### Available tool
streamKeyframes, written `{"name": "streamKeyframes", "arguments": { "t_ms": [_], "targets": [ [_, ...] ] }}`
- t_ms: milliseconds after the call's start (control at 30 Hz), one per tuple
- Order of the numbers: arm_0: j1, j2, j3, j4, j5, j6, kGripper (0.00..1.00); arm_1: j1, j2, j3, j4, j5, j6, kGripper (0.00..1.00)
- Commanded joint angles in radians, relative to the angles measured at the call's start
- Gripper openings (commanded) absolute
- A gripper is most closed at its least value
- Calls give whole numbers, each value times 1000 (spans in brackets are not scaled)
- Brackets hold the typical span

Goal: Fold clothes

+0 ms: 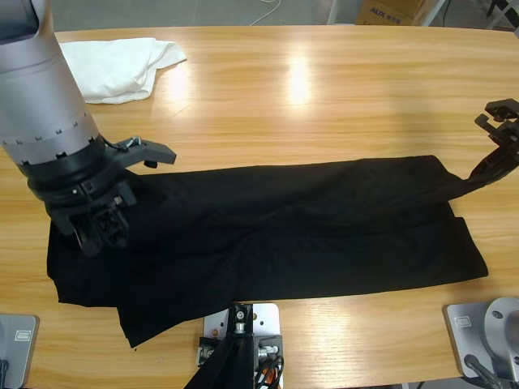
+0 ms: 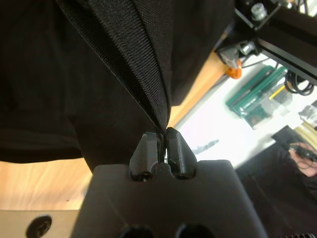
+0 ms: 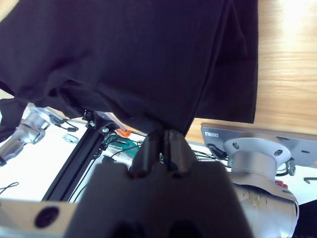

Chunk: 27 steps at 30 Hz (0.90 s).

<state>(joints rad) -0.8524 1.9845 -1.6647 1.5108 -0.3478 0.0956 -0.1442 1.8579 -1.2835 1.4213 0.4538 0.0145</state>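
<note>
Fabric of the black T-shirt (image 1: 276, 235) is pinched in both my grippers: left gripper (image 2: 162, 141) at one end, right gripper (image 3: 159, 139) at the other; between them the shirt lies long across the table (image 1: 324, 97), its long axis running from one gripper to the other

A robotics lab is showing here: black aluminium framing (image 2: 277, 39), loose cables (image 3: 111, 144) and a cardboard box (image 1: 397, 11) at one o'clock.

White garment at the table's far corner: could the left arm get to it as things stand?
Probably not yet: the left end effector is shut on the black T-shirt, though nothing lies between it and the white garment.
</note>
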Motion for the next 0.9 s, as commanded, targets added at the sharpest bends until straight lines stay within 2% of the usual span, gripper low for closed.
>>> {"name": "streamKeyframes", "arguments": {
  "t_ms": [33,200,233,300,333,500,567,667,767,900],
  "targets": [
    [-27,-13,72,147,-22,-10,0,6,-1,39,5,-56,13,0],
    [-28,-15,76,147,-23,-10,0,-15,-15,68,0,-126,41,0],
    [-28,-18,76,147,-23,-10,0,-15,-18,68,-1,-149,58,24],
    [-30,-17,80,147,-23,-9,0,-15,-26,61,-2,-221,106,930],
    [-31,-15,82,146,-24,-8,0,-15,-33,60,-1,-252,123,999],
    [-36,-13,86,146,-25,-8,0,-15,-71,48,1,-348,174,1000],
    [-39,-10,87,146,-25,-8,0,-15,-77,46,1,-353,177,1000],
    [-40,0,82,146,-26,-8,0,-15,-86,40,0,-317,174,1000],
    [-43,24,72,146,-26,-7,0,-1,-103,38,-24,-213,137,1000],
    [-45,61,35,146,-18,-5,0,51,-101,39,-40,-197,130,1000]
  ]
}}
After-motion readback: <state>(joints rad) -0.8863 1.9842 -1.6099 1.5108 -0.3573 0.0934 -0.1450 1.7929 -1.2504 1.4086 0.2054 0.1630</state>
